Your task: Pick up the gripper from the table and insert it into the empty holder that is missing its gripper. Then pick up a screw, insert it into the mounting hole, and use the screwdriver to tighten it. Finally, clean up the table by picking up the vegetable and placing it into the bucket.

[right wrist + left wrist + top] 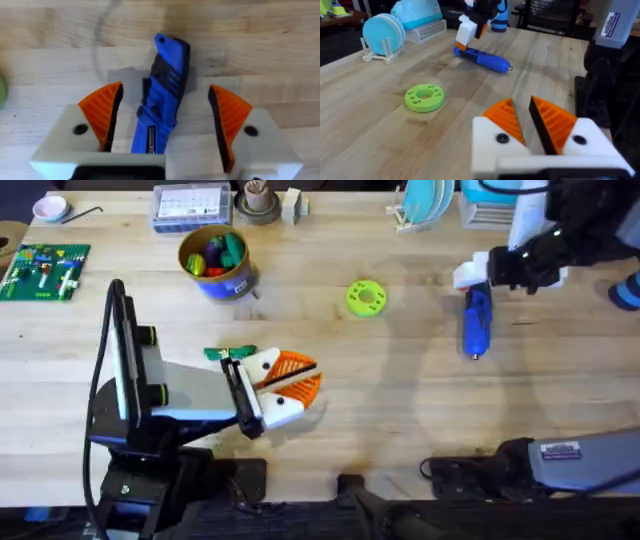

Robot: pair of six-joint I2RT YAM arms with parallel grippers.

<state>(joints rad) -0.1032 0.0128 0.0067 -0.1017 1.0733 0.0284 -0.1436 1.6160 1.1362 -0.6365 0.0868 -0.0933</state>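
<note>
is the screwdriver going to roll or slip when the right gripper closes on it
Probably little roll: the screwdriver lies flat on the table, and its body looks ridged and angular rather than smoothly round. It looks like rigid plastic, so it should not flex. The right gripper straddles it with open ribbed pads, which should limit slipping.

Worktop [400, 410]: light wood planks. Lime-green disc [366, 298] with a centre hole lies flat near mid-worktop. Far edge: clear parts box [191, 206], grey round dish [258, 204], and a rack holding pale blue plates [425, 202]. Far left corner: green baseplate [42, 271] carrying small pieces, with a pink-rimmed bowl [49, 208] beyond it.
</note>
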